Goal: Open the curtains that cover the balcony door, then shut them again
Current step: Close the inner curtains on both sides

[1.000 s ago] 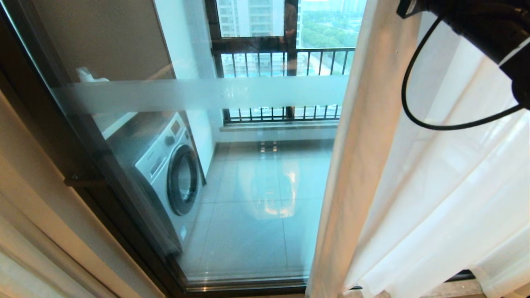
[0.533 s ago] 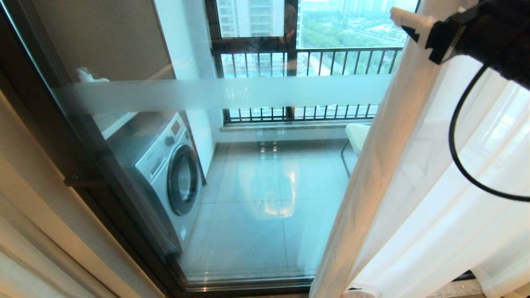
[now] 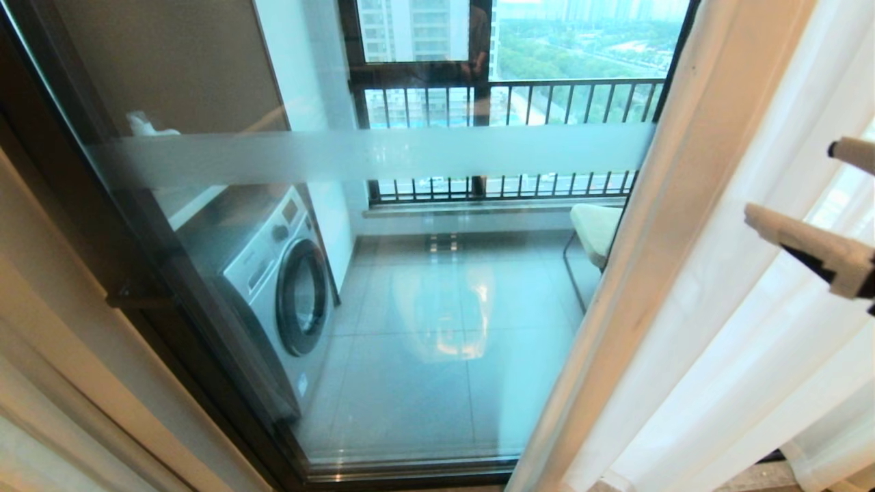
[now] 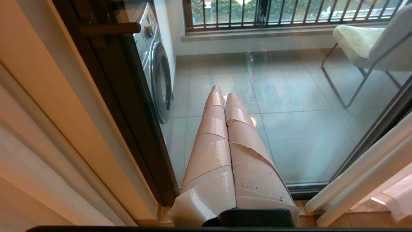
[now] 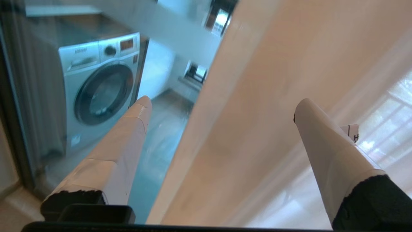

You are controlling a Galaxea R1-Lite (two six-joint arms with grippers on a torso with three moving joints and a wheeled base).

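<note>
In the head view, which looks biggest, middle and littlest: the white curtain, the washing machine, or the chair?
1. The curtain, filling the picture's right side.
2. The washing machine.
3. The chair, only partly visible past the curtain's edge and farther away, so its true size is unsure.

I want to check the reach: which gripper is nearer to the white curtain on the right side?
Right. The right gripper is open in front of the curtain folds. The left gripper, shut, points at the balcony door glass, apart from it.
</note>
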